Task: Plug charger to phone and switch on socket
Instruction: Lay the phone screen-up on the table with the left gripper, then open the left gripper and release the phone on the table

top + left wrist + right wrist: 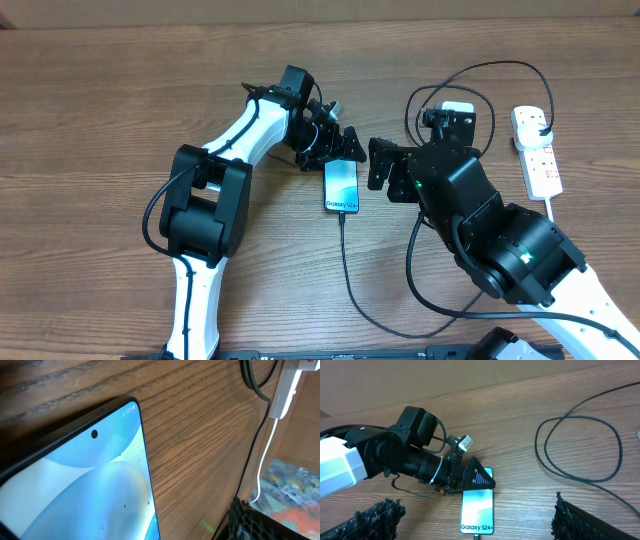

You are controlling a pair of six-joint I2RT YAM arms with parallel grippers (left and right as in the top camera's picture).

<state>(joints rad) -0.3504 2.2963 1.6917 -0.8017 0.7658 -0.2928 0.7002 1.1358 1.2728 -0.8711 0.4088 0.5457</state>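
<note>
The phone lies flat on the wooden table with its screen lit; it also shows in the right wrist view and fills the lower left of the left wrist view. The charger's small connector sits in the phone's bottom port, and its black cable loops round to a black plug in the white socket strip. My left gripper is open over the phone's top end, one finger clear of the phone's edge. My right gripper is open and empty, just right of the phone.
The cable makes a wide loop on the table at the back right. The strip's thick white cord runs off the table's edge. A white block lies behind my right arm.
</note>
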